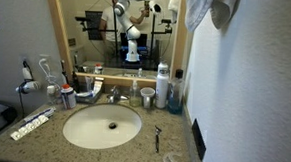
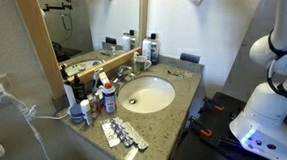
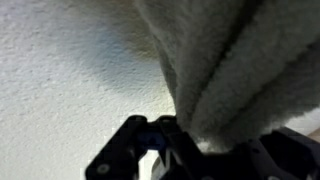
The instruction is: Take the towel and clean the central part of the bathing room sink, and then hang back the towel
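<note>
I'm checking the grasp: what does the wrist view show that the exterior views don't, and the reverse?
Only the wrist view: the end effector in a closed grip up close, the towel bunched in folds at its fingers. Only the exterior views: the sink, granite counter, toiletries, mirror and the robot's base. Shared: the towel, hanging high at the frame's top edge in an exterior view, and the white textured wall.

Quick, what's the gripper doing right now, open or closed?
Gripper: closed on the pale grey-white terry cloth towel.
</note>
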Available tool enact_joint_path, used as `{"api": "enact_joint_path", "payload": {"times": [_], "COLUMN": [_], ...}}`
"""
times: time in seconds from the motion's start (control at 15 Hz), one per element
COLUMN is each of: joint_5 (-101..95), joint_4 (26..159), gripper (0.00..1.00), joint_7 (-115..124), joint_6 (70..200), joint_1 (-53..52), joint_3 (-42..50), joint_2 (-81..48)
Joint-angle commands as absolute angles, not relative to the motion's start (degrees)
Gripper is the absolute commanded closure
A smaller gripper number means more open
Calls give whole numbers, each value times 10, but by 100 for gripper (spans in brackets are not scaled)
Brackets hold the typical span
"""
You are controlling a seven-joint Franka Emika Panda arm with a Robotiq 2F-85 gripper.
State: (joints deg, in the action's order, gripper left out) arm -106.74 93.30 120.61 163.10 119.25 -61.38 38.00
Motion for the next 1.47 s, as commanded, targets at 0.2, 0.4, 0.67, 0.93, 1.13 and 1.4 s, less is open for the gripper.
{"api": "enact_joint_path", "payload": {"times": [0.2, 0.4, 0.67, 0.93, 1.13, 1.4], "joint_5": [-1086, -1078, -1079, -1082, -1067, -1028], "joint_4": [961, 977, 995, 1012, 1016, 1023], "gripper": [94, 94, 94, 94, 94, 94], "joint_7": [1209, 1207, 1197, 1154, 1113, 1040], "joint_6": [1629, 1628, 1631, 1653, 1666, 1696], "joint_1": [1197, 1192, 1194, 1195, 1192, 1188], "joint_3": [-624, -610, -602, -604, -604, -597], "joint_2": [384, 386, 389, 382, 378, 371]}}
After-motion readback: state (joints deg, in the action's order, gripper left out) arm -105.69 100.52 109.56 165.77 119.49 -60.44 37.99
